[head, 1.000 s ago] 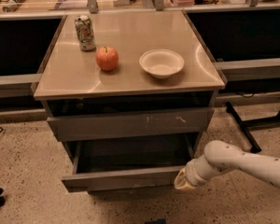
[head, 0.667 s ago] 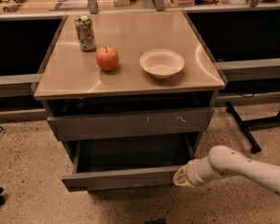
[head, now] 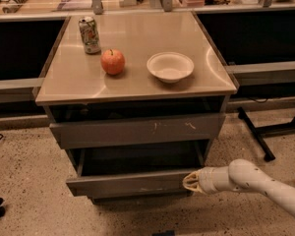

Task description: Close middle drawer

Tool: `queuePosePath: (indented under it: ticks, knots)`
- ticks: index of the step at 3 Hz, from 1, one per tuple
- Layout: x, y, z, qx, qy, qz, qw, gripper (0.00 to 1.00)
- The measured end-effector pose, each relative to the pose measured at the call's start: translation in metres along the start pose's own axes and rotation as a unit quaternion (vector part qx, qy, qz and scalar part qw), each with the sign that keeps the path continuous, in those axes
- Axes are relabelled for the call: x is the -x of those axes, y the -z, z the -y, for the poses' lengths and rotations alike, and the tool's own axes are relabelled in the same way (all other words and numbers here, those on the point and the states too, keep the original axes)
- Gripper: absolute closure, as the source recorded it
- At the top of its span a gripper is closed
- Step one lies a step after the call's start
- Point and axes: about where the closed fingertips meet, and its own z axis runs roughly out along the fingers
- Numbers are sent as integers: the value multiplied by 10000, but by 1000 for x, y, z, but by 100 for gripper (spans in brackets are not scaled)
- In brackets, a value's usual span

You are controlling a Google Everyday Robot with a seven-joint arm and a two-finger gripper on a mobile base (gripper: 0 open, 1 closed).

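Observation:
The middle drawer [head: 128, 183] is pulled out from the cabinet, showing its dark inside above a plain grey front. My gripper [head: 190, 181] is at the right end of that front, at or against it, on a white arm [head: 255, 181] that comes in from the lower right. Above the drawer is the taller grey drawer front with pale scratch marks [head: 137, 130], standing slightly out from the cabinet.
On the cabinet top [head: 78, 82] stand a soda can [head: 89, 34], a red apple [head: 112, 62] and a white bowl [head: 170, 66]. Dark shelving flanks the cabinet. A black stand leg [head: 255, 132] is on the floor at the right.
My gripper has crept a little left and up along the drawer's right end. The drawer front has moved in a little.

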Motion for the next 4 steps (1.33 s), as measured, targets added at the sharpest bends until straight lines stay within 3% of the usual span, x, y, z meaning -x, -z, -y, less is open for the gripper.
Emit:
queuePosePath:
  ticks: [3, 4]
  knots:
    - [-4, -21, 49, -491, 114, 266, 9984, 100]
    - [4, -30, 84, -652, 171, 239, 9974, 100]
